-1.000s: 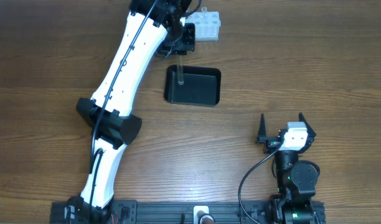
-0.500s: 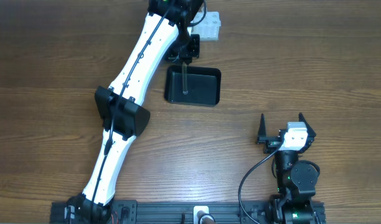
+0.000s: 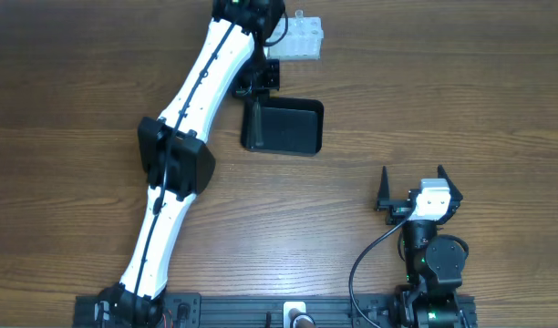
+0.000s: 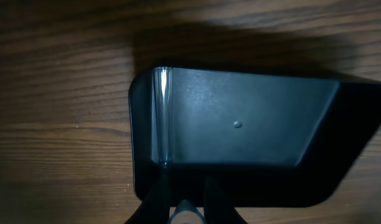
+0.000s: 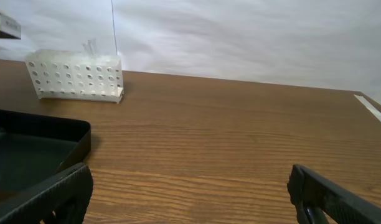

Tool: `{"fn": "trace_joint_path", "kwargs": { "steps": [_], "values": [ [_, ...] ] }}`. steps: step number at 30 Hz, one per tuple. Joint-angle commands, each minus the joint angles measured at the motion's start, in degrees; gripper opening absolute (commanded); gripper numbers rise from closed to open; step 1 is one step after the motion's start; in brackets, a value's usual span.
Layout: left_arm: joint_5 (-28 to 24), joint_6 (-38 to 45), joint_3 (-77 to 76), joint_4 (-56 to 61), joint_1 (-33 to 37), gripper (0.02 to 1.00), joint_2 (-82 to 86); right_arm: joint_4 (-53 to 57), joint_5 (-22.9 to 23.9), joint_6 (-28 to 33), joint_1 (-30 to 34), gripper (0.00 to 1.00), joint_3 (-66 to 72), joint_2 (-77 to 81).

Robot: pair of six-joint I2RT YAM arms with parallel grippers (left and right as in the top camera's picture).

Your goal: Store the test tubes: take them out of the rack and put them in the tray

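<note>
- The left gripper (image 4: pixel 181 202) has its fingers drawn close on the upper end of a clear test tube (image 4: pixel 161 118), so that is all it holds.
- In the left wrist view, the glass runs along one inner side wall of the black tray (image 4: pixel 253 143), reaching toward a corner. We cannot tell whether its far tip touches the floor.
- From the top view, the left gripper (image 3: pixel 261 84) sits over the tray's (image 3: pixel 319 128) left side, with the test tube (image 3: pixel 258 123) just inside that wall.
- The white rack (image 3: pixel 299 38) stands on the wooden table (image 3: pixel 461 91) just beyond the tray, near it but apart. The right wrist view shows the rack (image 5: pixel 75 78) with faint clear tube tops above it — we cannot count them.
- The right gripper (image 3: pixel 413 173) is raised by its own base, well apart from the tray. Its fingers are spread wide with nothing between them, and the right wrist view shows the right gripper (image 5: pixel 190 180) the same way.
</note>
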State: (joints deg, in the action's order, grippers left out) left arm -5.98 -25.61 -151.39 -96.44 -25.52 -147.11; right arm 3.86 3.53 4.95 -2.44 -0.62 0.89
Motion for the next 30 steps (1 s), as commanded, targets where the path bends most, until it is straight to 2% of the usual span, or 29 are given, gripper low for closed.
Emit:
{"fn": "trace_joint_path", "kwargs": {
  "steps": [1, 30],
  "values": [
    [0.3, -0.3, 0.4, 0.0, 0.2, 0.040, -1.9, 0.2, -0.3, 0.3, 0.4, 0.991, 0.3, -0.6],
    [0.5, -0.3, 0.4, 4.6, -0.9, 0.040, -8.7, 0.2, -0.3, 0.3, 0.4, 0.991, 0.3, -0.6]
  ]
}}
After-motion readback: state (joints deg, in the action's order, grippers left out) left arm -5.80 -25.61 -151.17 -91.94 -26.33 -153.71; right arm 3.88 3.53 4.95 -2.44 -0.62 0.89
